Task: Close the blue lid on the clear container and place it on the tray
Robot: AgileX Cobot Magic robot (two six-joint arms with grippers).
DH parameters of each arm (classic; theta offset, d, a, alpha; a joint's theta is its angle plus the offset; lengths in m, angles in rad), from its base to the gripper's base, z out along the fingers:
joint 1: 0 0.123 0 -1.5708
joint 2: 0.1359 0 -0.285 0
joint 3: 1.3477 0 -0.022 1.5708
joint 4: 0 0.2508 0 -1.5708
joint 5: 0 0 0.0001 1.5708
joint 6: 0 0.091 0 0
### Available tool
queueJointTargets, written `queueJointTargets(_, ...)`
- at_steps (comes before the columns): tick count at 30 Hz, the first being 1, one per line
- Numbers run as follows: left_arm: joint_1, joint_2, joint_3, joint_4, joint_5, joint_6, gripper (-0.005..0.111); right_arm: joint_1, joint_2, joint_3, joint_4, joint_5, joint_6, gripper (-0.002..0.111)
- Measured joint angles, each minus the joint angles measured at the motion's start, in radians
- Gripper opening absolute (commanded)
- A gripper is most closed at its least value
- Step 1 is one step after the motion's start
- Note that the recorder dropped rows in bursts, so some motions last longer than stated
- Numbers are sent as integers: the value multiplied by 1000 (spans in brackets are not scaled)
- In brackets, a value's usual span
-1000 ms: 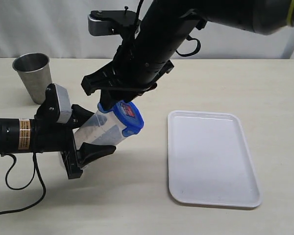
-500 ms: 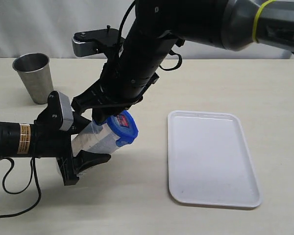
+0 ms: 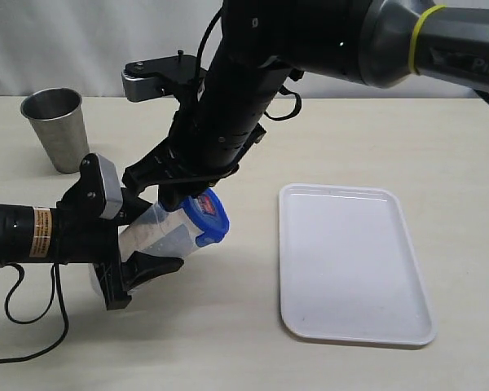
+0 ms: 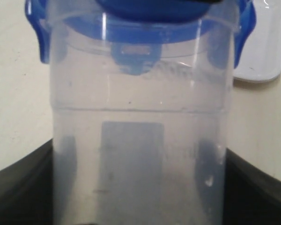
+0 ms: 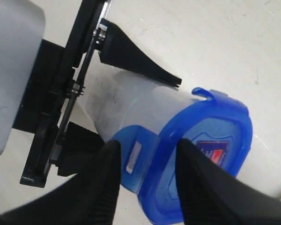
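I'm on the lid-sealing step. My left claw (image 3: 151, 236) clamps the tilted clear container (image 3: 167, 224), with the blue lid (image 3: 208, 213) seated on its mouth. My right claw (image 5: 149, 145) straddles a side flap (pinching or not, I can't tell). Next I should press the flaps shut, then carry it to the tray (image 3: 354, 269) at 3 o'clock.

Lid (image 3: 205, 216) on container (image 3: 159, 230), left of tray (image 3: 354, 269)
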Motion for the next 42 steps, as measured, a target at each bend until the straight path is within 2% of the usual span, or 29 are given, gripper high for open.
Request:
queueJointTargets(5,0,0,0,0,-2,-2,0,4,0,0,-15,0,0,33)
queueJointTargets(16,0,1,2,0,-9,4,0,96,2,-1,-242,1,56,32)
queueJointTargets(24,0,1,2,-16,-27,1,0,103,-7,-17,-254,-7,39,32)
queueJointTargets(32,-2,-13,-4,-43,-177,-1,0,114,-123,-95,-223,-6,0,32)
queueJointTargets(38,-2,-13,-4,-39,-171,-1,0,114,-234,-95,-221,6,25,32)
queueJointTargets(41,-2,-13,-4,-39,-126,-1,0,114,-283,-95,-225,41,27,32)
queueJointTargets(42,-2,-13,-4,-39,-118,-1,0,114,-296,-95,-227,53,27,29)
